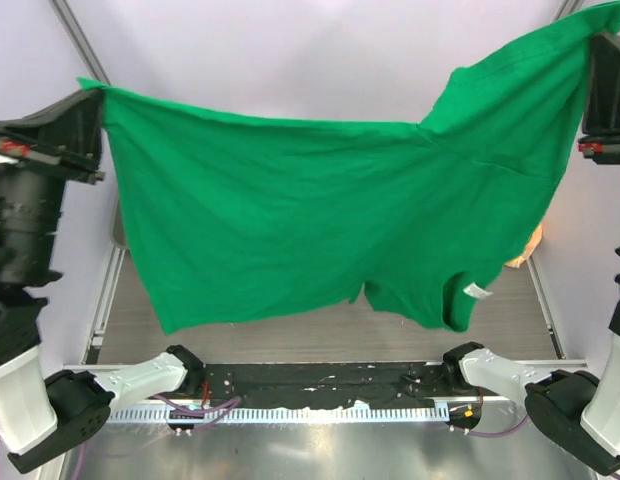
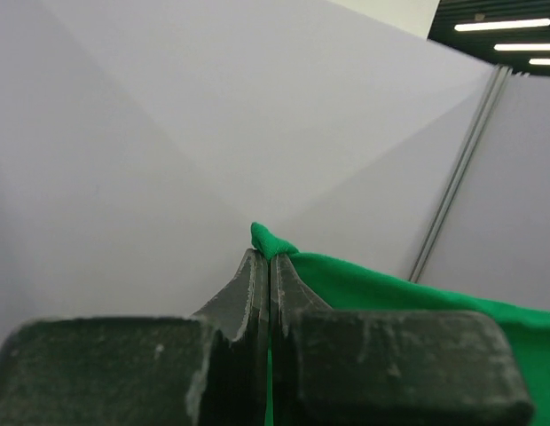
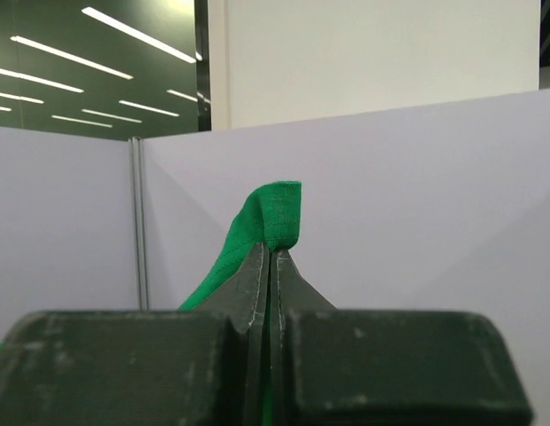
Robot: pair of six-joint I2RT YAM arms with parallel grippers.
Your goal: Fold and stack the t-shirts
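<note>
A bright green t-shirt [image 1: 320,210] hangs spread in the air between both arms, high above the table. Its small white neck label [image 1: 477,291] shows near the lower right. My left gripper [image 1: 98,92] is shut on the shirt's upper left corner; in the left wrist view the cloth [image 2: 390,288] pokes out past the closed tips of that gripper [image 2: 270,256]. My right gripper [image 1: 596,36] is shut on the upper right corner, where a folded hem [image 3: 271,217] stands above the closed right gripper [image 3: 271,250]. Other t-shirts are hidden or out of view.
The wooden table [image 1: 320,335] lies below the hanging cloth, with pale partition walls [image 1: 310,50] behind. An orange-yellow patch [image 1: 531,243] peeks out at the shirt's right edge. The arm bases [image 1: 160,380] sit along the near edge.
</note>
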